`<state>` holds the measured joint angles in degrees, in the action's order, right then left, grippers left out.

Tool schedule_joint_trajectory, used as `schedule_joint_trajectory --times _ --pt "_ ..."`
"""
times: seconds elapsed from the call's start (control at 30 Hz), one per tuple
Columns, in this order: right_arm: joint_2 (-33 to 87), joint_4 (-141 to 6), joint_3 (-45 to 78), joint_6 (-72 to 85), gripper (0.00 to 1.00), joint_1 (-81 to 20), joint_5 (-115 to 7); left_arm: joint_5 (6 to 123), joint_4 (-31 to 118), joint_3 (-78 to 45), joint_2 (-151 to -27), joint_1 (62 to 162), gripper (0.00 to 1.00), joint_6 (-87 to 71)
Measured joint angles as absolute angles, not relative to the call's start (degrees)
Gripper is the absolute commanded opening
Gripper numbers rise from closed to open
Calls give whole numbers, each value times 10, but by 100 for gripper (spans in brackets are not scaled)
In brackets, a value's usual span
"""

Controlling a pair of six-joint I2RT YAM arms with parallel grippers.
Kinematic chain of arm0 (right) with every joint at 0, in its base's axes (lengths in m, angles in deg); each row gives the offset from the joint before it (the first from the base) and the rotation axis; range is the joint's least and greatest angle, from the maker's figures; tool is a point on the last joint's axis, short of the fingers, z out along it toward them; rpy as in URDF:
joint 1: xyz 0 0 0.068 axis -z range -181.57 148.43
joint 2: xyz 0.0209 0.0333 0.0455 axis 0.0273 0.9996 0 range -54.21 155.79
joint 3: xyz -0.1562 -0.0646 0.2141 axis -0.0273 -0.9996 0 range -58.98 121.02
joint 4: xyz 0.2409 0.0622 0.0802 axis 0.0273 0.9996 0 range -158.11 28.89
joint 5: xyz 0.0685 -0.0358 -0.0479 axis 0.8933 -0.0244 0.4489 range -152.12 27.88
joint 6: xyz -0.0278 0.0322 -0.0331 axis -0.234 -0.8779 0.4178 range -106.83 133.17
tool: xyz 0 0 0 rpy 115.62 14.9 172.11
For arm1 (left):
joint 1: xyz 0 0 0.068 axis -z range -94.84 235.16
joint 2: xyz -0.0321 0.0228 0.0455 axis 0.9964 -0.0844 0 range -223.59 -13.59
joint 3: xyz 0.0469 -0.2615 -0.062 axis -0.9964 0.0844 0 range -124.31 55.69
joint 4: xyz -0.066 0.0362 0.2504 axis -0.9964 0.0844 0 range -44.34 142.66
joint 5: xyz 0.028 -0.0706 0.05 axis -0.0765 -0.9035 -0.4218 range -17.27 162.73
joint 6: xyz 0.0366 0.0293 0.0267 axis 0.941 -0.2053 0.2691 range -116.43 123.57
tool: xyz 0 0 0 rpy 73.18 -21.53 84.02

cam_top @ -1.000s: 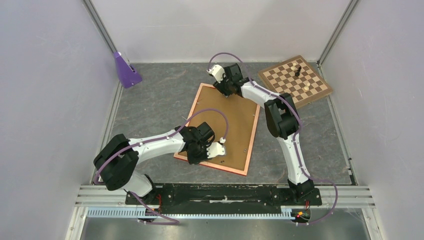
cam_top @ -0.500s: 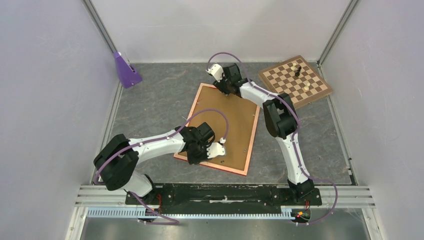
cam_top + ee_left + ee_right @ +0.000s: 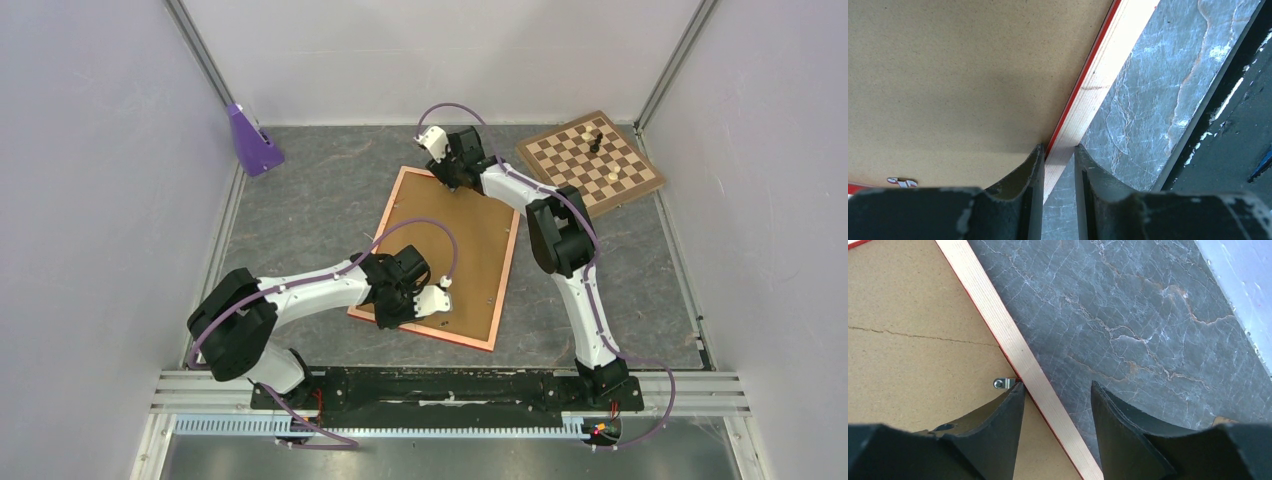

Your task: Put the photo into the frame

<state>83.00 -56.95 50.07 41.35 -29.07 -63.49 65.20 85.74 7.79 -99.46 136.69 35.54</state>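
Observation:
The orange-red frame (image 3: pixel 507 272) lies face down on the table with the brown backing board (image 3: pixel 460 250) in it. The photo is hidden. My left gripper (image 3: pixel 388 318) is at the frame's near-left edge. In the left wrist view (image 3: pixel 1059 149) its jaws are closed narrowly on the frame's rail (image 3: pixel 1098 85), beside the backing board (image 3: pixel 958 75). My right gripper (image 3: pixel 452 185) is at the far edge. In the right wrist view (image 3: pixel 1058 386) it is open and straddles the rail (image 3: pixel 998 325), one finger by a small metal clip (image 3: pixel 1002 383).
A brown chessboard (image 3: pixel 590 160) with a few pieces lies at the back right, close to the right arm. A purple object (image 3: pixel 253 140) stands at the back left. Walls enclose the table, and the black base rail (image 3: pixel 1238 115) runs along the near edge.
My right gripper has shifted very slightly at the frame's far edge. The left gripper and the frame have not moved.

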Motion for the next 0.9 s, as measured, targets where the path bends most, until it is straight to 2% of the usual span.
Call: schedule_joint_trajectory --times 0.63,0.9 --pt "847 -590 517 355 58 -285 -630 684 847 82 -998 1389 2 356" --pt "801 -620 445 345 63 -261 -610 687 847 81 -998 1390 3 355"
